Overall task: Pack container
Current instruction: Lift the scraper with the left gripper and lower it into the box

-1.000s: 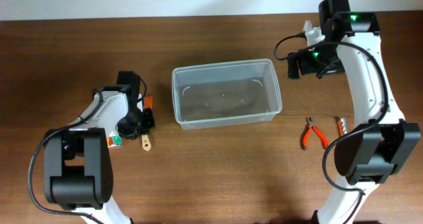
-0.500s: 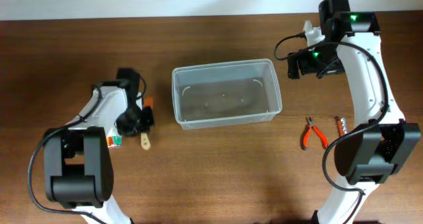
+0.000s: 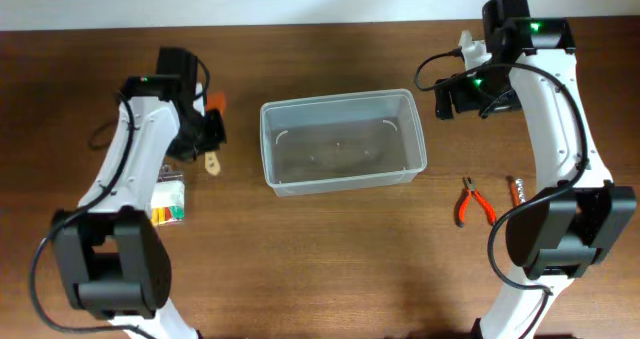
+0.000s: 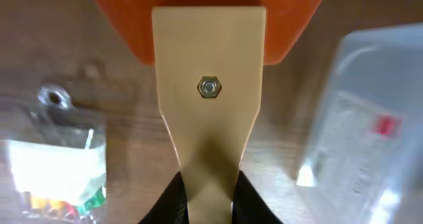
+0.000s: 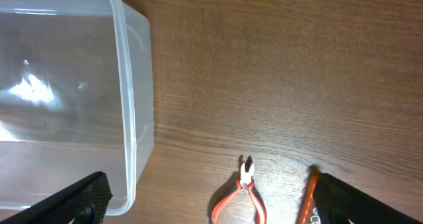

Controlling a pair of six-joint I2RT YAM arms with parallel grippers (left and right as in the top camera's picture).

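**At mid-table, the bin lies crosswise; the left pincer grips a scraper**

In the middle of the table (image 3: 330, 259) sits the container (image 3: 340, 144), mouth up. Its long axis runs left to right in the overhead view, with the right end turned slightly toward the far edge.

The left gripper (image 4: 208, 197) is just off the container's left end. Its jaws are pressed together on the narrow tan neck of a scraper (image 4: 208, 85), one finger on each side. The tool's long axis runs straight out from the jaws, ending in the wide orange part. A small clear bag (image 3: 170, 197) of coloured pieces lies on the wood near that arm.

The right gripper (image 5: 218, 201) hangs beyond the container's right end with its fingers (image 5: 82, 197) spread wide, holding and touching nothing. Red-handled pliers (image 3: 473, 201) and a second small tool (image 3: 515, 191) lie side by side on the table, apart from the container.
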